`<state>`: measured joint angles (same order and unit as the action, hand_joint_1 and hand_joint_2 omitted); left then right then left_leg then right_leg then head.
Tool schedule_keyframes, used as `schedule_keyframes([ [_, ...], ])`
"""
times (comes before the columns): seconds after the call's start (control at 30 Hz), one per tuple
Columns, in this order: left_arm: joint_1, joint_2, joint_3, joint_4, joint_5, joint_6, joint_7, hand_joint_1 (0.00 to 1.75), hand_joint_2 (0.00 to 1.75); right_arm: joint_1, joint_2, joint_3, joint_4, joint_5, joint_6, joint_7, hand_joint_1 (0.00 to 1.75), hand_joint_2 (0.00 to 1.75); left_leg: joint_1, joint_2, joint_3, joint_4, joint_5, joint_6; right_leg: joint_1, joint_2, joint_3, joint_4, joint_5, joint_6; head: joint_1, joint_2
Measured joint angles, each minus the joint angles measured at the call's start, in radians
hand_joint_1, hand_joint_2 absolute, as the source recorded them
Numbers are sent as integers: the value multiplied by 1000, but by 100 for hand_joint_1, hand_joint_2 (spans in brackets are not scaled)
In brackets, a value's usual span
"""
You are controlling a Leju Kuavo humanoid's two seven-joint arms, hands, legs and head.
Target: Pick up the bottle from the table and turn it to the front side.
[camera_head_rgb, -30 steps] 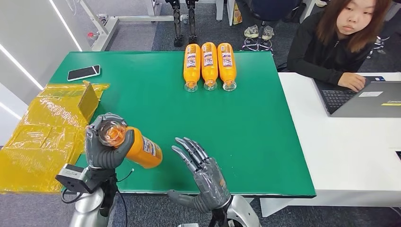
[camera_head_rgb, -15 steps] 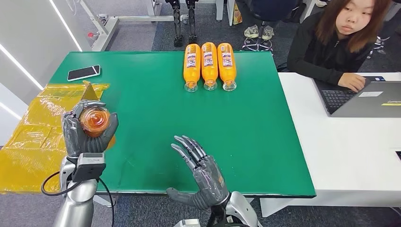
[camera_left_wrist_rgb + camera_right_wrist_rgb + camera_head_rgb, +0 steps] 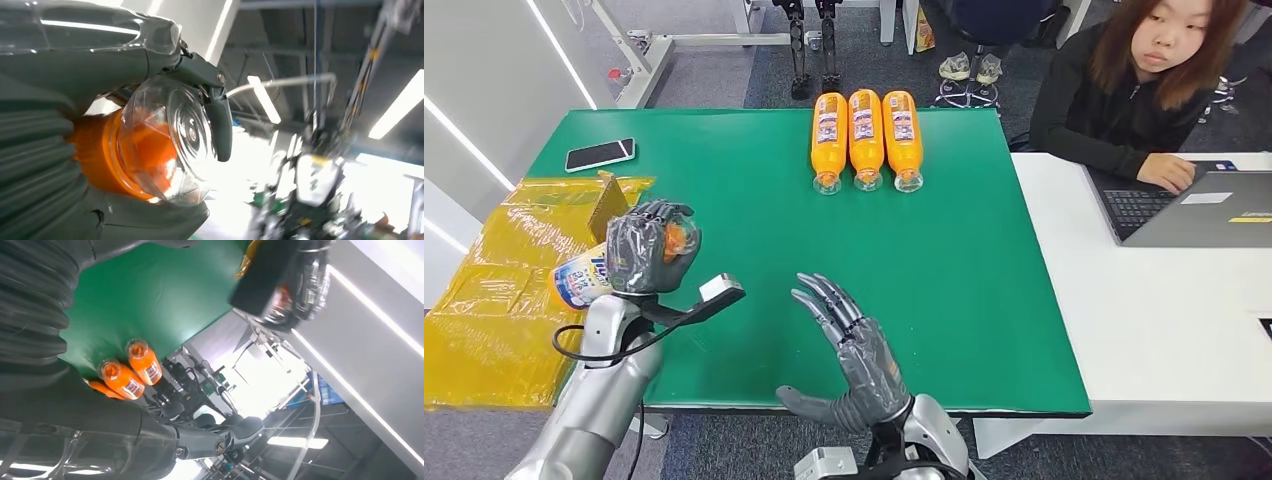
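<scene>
One bottle (image 3: 584,278) gripped by left hand (image 3: 646,250); three bottles (image 3: 865,139) on table (image 3: 984,300).

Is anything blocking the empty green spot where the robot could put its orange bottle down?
Nothing visible does. The left hand holds the bottle up over the table's left edge, and the green beside it is bare. The right hand hovers open farther right.

An office used as a robot test room: a person (image 3: 1146,90) types on a laptop (image 3: 1199,205) right of the green desk (image 3: 944,270) (a robot's legs (image 3: 812,45) stand behind it).
</scene>
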<state>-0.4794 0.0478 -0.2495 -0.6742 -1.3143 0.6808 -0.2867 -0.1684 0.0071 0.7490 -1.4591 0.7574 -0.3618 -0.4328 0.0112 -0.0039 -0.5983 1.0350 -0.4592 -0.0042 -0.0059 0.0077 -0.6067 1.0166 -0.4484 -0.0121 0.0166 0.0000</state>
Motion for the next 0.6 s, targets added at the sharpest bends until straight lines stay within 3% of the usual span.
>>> schedule_keyframes([
  [0.13, -36, 12, -35, 142, -90, 7, 98, 175, 175, -1, -3, 6, 13, -17, -8, -16, 0, 175, 0, 0, 0, 0, 0, 0, 0, 1, -1, 0, 0, 0, 0, 0],
  [0.4, -53, 24, -64, 256, -106, 8, 118, 175, 175, -1, -8, 17, 32, -18, -12, -19, 0, 175, 0, 0, -1, 0, 0, 0, 0, 1, -2, 0, 0, 0, 0, 0],
  [0.53, -52, 35, -73, 283, -140, 8, 168, 175, 175, 0, -10, 21, 40, -21, -15, -27, 0, 175, 0, 1, -1, 0, 0, 0, 0, 1, -2, 0, 0, 0, 0, 0],
  [0.57, -51, 40, -75, 290, -153, 8, 184, 168, 175, 0, -10, 23, 42, -21, -15, -30, 0, 175, 0, 1, -1, 0, 0, 0, 0, 1, -2, 0, 0, 0, 0, 0],
  [0.6, -48, 46, -77, 296, -167, 7, 200, 130, 175, 1, -11, 25, 44, -22, -15, -31, 0, 175, 0, 1, -1, 0, 0, 0, 0, 1, -2, 0, 0, 0, 0, 0],
])
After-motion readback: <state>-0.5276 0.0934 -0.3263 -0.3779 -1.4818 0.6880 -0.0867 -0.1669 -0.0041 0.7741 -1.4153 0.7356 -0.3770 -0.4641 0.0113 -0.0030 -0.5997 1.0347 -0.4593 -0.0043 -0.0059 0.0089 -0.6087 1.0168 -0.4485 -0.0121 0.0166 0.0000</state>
